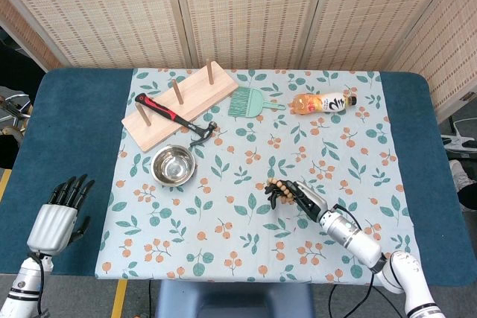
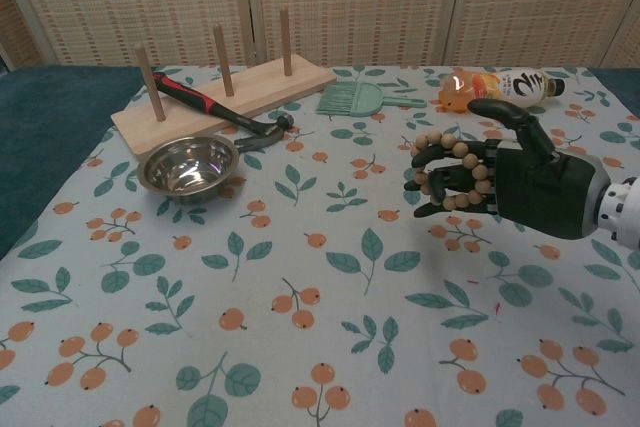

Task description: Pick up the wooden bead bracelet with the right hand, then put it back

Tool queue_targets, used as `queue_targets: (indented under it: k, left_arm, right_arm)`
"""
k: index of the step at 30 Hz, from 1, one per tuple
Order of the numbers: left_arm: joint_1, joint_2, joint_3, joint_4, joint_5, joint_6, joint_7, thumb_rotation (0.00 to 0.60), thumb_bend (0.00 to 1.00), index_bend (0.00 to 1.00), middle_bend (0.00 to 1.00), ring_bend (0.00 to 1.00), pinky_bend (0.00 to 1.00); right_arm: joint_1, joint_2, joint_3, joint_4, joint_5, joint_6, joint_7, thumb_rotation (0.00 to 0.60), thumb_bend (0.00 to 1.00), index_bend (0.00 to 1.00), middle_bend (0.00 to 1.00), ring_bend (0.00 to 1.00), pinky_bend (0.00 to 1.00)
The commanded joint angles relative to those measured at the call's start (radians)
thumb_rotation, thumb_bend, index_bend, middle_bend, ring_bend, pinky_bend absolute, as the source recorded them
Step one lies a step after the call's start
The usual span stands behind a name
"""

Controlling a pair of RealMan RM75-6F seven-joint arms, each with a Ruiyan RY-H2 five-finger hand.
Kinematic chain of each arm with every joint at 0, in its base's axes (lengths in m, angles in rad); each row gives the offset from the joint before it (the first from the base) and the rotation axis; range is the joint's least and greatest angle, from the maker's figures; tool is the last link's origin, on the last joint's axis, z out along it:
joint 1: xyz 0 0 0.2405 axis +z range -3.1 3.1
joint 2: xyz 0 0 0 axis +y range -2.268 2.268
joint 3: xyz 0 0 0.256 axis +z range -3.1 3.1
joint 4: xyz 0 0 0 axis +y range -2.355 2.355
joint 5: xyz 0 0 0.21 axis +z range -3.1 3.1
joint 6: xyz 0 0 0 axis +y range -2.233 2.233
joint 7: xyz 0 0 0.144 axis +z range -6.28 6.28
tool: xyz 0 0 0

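floral tablecloth [image 2: 300,277] lies directly below the wooden bead bracelet [image 2: 452,173], which loops over the curled fingers [image 2: 440,187] of the right hand [image 2: 500,182], held aloft.

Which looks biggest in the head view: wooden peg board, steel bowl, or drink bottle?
1. Wooden peg board, clearly the largest.
2. Drink bottle, longer but slimmer.
3. Steel bowl, rounder; these two look close.

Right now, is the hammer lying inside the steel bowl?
No, the hammer lies across the wooden peg board, beside the bowl.
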Motion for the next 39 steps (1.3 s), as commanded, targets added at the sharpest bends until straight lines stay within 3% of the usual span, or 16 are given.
queue_targets:
  k: [1,3,10,13,15,18,21,23,24,27,30,33,39]
  left_arm:
    - [0.001,0.001,0.000,-0.001,0.000,0.002,-0.001,0.600,0.44,0.01,0.00,0.00,0.17]
    - [0.002,0.003,0.000,-0.002,0.001,0.004,-0.001,0.600,0.44,0.01,0.00,0.00,0.17]
    - [0.003,0.006,0.000,-0.004,0.002,0.006,-0.004,0.600,0.44,0.01,0.00,0.00,0.17]
    - [0.003,0.005,0.000,-0.003,0.003,0.006,-0.003,0.600,0.44,0.01,0.00,0.00,0.17]
    - [0.002,0.005,0.000,-0.004,0.002,0.005,-0.003,0.600,0.44,0.01,0.00,0.00,0.17]
    - [0.001,0.003,0.000,-0.004,0.004,0.005,-0.001,0.600,0.44,0.01,0.00,0.00,0.17]
    - [0.001,0.002,0.000,-0.004,0.003,0.002,0.002,0.600,0.44,0.01,0.00,0.00,0.17]
    - [0.001,0.001,0.000,-0.002,0.002,0.001,0.003,0.600,0.44,0.01,0.00,0.00,0.17]
    - [0.001,0.000,0.000,-0.002,0.002,0.001,0.003,0.600,0.44,0.01,0.00,0.00,0.17]
    - [0.001,0.000,0.000,-0.002,0.001,0.001,0.004,0.600,0.44,0.01,0.00,0.00,0.17]
    - [0.001,0.000,0.000,-0.003,0.000,0.000,0.004,0.600,0.44,0.02,0.00,0.00,0.17]
    - [0.001,0.000,-0.001,-0.002,0.000,0.001,0.003,0.600,0.44,0.02,0.00,0.00,0.17]
    - [0.002,0.004,0.000,-0.003,0.001,0.003,-0.001,0.600,0.44,0.02,0.00,0.00,0.17]
  right_arm:
    - [0.003,-0.002,-0.004,0.006,0.011,-0.014,0.001,0.130,0.69,0.43,0.56,0.14,0.25]
    - [0.005,-0.002,-0.005,0.008,0.016,-0.021,-0.001,0.146,0.78,0.44,0.56,0.14,0.25]
    - [0.008,0.003,-0.012,0.004,0.022,-0.017,-0.007,0.165,0.82,0.44,0.56,0.14,0.25]
    - [0.008,0.004,-0.011,0.000,0.020,-0.005,-0.013,0.181,0.94,0.44,0.56,0.14,0.25]
    - [0.006,0.004,-0.010,-0.003,0.019,0.000,-0.019,0.225,1.00,0.42,0.56,0.14,0.25]
    - [0.006,0.006,-0.011,-0.005,0.020,0.003,-0.020,0.290,1.00,0.38,0.56,0.14,0.25]
    - [0.000,0.001,-0.004,-0.005,0.012,0.008,-0.047,0.268,1.00,0.36,0.56,0.13,0.25]
    - [-0.004,-0.005,0.001,-0.001,0.013,0.006,-0.059,0.211,0.99,0.36,0.56,0.13,0.25]
    - [-0.004,-0.007,0.003,0.001,0.013,0.006,-0.064,0.189,0.95,0.36,0.56,0.13,0.25]
    - [-0.009,-0.012,0.007,0.005,0.015,0.000,-0.077,0.143,0.60,0.35,0.56,0.13,0.25]
    - [-0.009,-0.015,0.008,0.007,0.016,-0.002,-0.083,0.108,0.36,0.35,0.56,0.13,0.25]
    - [-0.010,-0.017,0.008,0.011,0.019,-0.006,-0.086,0.096,0.26,0.35,0.56,0.13,0.25]
    - [-0.009,-0.016,0.005,0.014,0.026,-0.016,-0.082,0.118,0.26,0.38,0.56,0.13,0.25]
